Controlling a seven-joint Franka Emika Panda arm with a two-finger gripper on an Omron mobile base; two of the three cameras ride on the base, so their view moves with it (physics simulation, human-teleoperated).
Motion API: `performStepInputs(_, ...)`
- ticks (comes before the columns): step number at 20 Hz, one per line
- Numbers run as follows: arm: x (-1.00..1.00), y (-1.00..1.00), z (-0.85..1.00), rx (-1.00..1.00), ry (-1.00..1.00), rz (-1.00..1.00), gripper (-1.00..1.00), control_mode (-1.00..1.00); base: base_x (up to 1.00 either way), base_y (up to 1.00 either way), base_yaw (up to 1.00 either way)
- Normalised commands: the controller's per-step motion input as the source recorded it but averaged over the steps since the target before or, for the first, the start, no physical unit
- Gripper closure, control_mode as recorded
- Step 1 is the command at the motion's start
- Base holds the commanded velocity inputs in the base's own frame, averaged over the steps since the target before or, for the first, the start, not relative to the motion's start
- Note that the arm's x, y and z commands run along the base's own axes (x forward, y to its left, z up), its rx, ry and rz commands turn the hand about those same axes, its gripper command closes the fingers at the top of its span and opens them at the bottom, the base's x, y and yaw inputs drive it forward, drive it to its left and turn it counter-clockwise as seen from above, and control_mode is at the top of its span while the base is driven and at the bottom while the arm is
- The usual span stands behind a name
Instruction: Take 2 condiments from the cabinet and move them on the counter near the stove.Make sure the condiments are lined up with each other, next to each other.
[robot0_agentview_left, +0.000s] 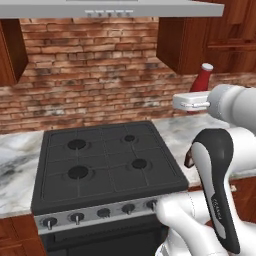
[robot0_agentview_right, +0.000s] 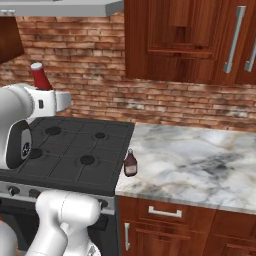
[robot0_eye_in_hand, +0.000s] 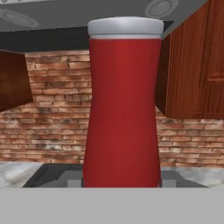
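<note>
Slim red bottle with white cap, dark maroon bottle with dark cap, white-grey veined marble desk, black stove with silver knob strip, reddish-brown wood cabinet, red-brown brick wall

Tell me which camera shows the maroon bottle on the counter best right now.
Right base view: the maroon bottle stands unobstructed on the counter edge beside the stove. In the left base view just a sliver peeks out behind the arm.
</note>
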Motion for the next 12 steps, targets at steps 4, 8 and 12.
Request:
performStepInputs(4,0.00,0.00,0.00,0.00,0.00,0.00,1.00,1.00,0.48,0.20,0.00)
performStepInputs(8,0.00,0.00,0.00,0.00,0.00,0.00,1.00,1.00,0.48,0.19,0.00)
performStepInputs(12,0.00,0.00,0.00,0.00,0.00,0.00,1.00,1.00,0.41,0.19,0.00)
